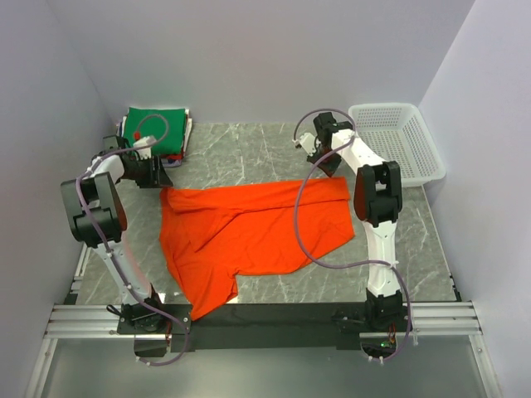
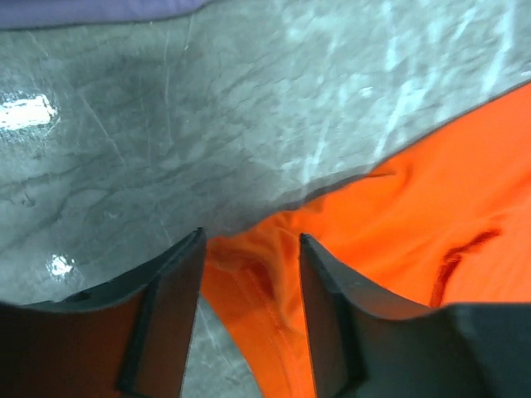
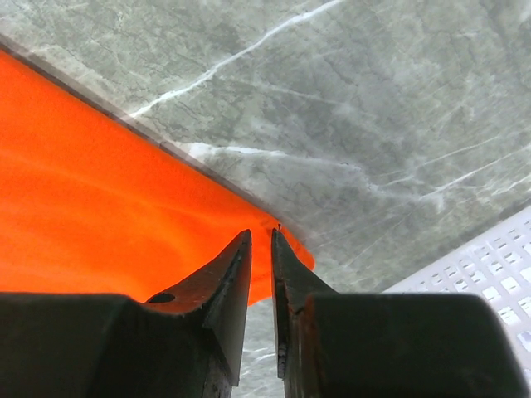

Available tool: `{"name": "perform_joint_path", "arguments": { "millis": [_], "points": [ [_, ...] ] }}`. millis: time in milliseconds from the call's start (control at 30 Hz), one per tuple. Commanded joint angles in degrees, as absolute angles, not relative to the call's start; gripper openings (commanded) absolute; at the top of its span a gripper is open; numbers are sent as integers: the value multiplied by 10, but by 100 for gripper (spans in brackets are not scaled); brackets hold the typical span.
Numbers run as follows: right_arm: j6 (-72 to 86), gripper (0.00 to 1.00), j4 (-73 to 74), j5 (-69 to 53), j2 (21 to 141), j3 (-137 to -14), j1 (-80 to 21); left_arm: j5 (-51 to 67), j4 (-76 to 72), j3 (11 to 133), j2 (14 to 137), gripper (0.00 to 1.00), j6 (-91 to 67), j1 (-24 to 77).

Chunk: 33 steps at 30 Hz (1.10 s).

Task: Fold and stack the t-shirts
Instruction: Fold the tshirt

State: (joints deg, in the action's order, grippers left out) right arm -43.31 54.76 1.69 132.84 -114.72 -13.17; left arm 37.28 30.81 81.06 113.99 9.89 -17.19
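A bright orange t-shirt [image 1: 249,232] lies spread and rumpled across the middle of the marble table, one part trailing toward the near edge. My left gripper [image 1: 159,178] is at its far left corner. In the left wrist view its jaws [image 2: 250,236] stand about half open, with a bunched hem of the orange cloth [image 2: 274,307] between them. My right gripper [image 1: 334,168] is at the far right corner. In the right wrist view its jaws [image 3: 260,234] are closed to a thin slit on the corner of the orange cloth [image 3: 99,207]. A folded green t-shirt [image 1: 158,126] tops a stack at the back left.
A white lattice basket [image 1: 398,141] stands at the back right and shows in the right wrist view [image 3: 489,282]. Walls close in on three sides. Bare marble table [image 1: 249,153] lies behind the orange shirt.
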Motion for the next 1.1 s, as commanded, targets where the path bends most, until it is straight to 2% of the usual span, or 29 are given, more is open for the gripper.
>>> {"name": "perform_joint_path", "arguments": {
  "millis": [0,33,133,167,200,233,267,533,633,667,700,733,767,833,967,1067],
  "points": [
    [-449,23,551,43,1343,-1142,-142,336,299,820,1157,53,130,-166],
    [-448,22,551,48,1349,-1144,-143,330,301,823,1162,51,134,-165],
    [-448,21,551,69,1365,-1162,-144,309,301,839,1180,32,144,-166],
    [-447,20,550,76,1369,-1167,-146,299,299,844,1184,19,142,-167],
    [-445,20,548,81,1374,-1172,-148,297,295,847,1191,14,140,-167],
    [-444,20,538,97,1380,-1177,-149,297,294,859,1194,4,139,-168],
    [-444,19,535,99,1383,-1180,-149,297,294,868,1199,1,137,-167],
    [-450,18,489,154,1430,-1248,-159,298,285,957,1266,1,95,-167],
    [-440,18,454,158,1422,-1253,-158,314,274,967,1269,16,77,-170],
    [-434,24,447,153,1413,-1251,-156,322,272,967,1260,27,75,-172],
    [-432,27,445,145,1389,-1250,-155,328,272,968,1253,32,76,-174],
    [-429,31,447,138,1373,-1244,-153,337,278,972,1245,35,77,-178],
    [-424,41,451,130,1355,-1239,-153,340,285,974,1225,39,87,-178],
    [-418,53,473,94,1297,-1214,-150,340,307,976,1200,43,100,-179],
    [-404,53,541,10,1215,-1155,-151,347,337,943,1116,48,138,-178],
    [-416,48,615,-62,1193,-1122,-152,373,368,898,1078,56,169,-174]
  ]
}}
